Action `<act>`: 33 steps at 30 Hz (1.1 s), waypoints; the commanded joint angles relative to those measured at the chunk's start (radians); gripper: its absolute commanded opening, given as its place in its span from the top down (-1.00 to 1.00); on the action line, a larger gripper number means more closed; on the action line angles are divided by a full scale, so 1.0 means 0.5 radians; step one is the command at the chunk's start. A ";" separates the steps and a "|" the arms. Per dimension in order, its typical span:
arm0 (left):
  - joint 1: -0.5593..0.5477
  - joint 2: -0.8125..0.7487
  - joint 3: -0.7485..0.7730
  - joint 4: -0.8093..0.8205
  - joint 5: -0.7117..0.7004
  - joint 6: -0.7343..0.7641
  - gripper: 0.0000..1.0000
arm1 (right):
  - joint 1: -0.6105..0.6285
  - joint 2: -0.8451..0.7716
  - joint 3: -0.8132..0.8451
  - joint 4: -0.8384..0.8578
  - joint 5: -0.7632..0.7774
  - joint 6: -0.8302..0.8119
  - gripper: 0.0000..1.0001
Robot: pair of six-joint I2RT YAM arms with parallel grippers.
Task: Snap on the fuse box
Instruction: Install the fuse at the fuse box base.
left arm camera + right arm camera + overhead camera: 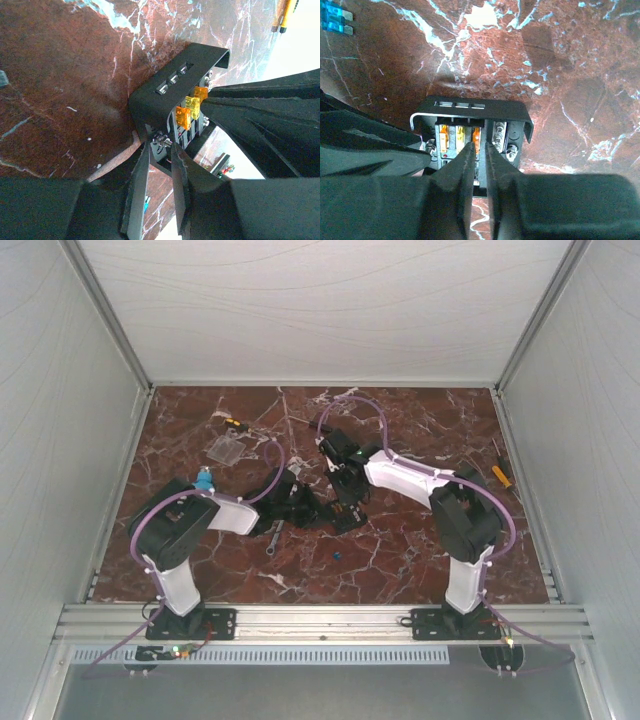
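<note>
Your left gripper [161, 150] is clamped on the fuse box [165, 85]. Its fingers [140, 185] straddle the box's near edge by a screw, jaws narrow, black plastic between them. The box is at the middle of the table [420, 420], between the two grippers, with its open face tipped toward the right wrist camera. You cannot tell whether its base touches the table.

Right gripper [479, 149] reaches in from the opposite side. Its fingers are almost together, with only a thin slit between them. The tips sit at the row of orange fuses [461, 136], closest to the rightmost one. From either wrist view you cannot tell whether they pinch it or only touch it.

Three fuses show in the box, side by side in their slots. Just right of them in the right wrist view are two screw terminals [505, 142]. The box's far edge is a black lip with three small slots.

Around the box:
- A loose blue fuse [335, 21] lies on the table, well apart from the box.
- A clear cover [230, 447] lies beyond the left arm.
- A small wrench [273, 538] lies near the left gripper, toward the arm bases.
- A yellow-handled screwdriver [500, 475] lies by the table's right edge.
</note>
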 commanded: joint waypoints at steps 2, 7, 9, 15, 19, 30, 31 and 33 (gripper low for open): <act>-0.009 -0.032 -0.013 -0.054 -0.064 0.032 0.52 | -0.003 -0.162 -0.022 0.068 0.024 -0.006 0.63; -0.008 -0.026 -0.014 -0.051 -0.052 0.029 0.52 | -0.036 -0.223 -0.006 0.088 -0.045 0.043 0.60; -0.009 -0.030 -0.012 -0.052 -0.055 0.032 0.52 | -0.060 -0.200 -0.007 0.086 -0.079 0.059 0.62; -0.009 -0.029 -0.010 -0.052 -0.052 0.035 0.52 | -0.066 -0.102 -0.010 0.082 -0.161 0.079 0.79; -0.009 -0.026 -0.006 -0.053 -0.047 0.037 0.52 | -0.068 -0.060 -0.007 0.085 -0.177 0.081 0.91; -0.009 -0.016 0.002 -0.058 -0.046 0.035 0.52 | -0.052 0.064 0.039 -0.067 -0.137 0.086 1.00; -0.009 -0.016 0.005 -0.061 -0.046 0.035 0.52 | -0.042 0.085 0.046 -0.108 -0.106 0.085 1.00; -0.009 -0.012 0.008 -0.059 -0.043 0.035 0.52 | -0.021 0.129 0.049 -0.168 -0.044 0.082 1.00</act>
